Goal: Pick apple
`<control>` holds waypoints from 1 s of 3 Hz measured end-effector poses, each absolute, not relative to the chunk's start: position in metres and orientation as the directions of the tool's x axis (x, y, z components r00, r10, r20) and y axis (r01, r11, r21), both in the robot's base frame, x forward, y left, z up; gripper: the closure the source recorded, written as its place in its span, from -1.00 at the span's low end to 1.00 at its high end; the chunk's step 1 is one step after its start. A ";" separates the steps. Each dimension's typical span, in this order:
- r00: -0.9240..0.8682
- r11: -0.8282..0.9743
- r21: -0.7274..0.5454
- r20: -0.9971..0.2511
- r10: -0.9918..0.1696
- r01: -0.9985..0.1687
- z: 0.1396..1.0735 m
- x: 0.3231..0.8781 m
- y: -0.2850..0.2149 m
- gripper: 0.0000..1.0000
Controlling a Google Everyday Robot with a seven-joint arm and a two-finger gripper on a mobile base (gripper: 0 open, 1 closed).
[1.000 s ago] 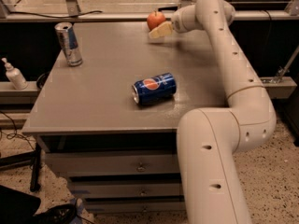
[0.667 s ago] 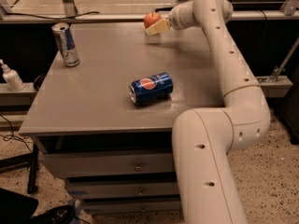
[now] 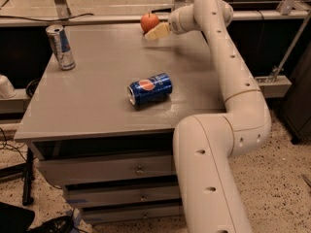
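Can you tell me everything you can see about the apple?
The apple is small, round and red-orange, with shiny skin and a little dip on top. It looks whole and sits upright at the far edge of the grey table, well beyond the blue can that lies on its side. The gripper is right at the apple's lower right side and seems to touch it. Whether the apple rests on the table or is lifted off it cannot be told.
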State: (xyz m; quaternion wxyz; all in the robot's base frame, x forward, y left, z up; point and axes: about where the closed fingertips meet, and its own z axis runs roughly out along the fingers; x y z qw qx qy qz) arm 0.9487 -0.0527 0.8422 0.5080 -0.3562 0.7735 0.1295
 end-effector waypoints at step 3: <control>0.062 0.637 -0.315 -0.920 -0.387 -0.704 0.950 0.907 -0.108 -1.00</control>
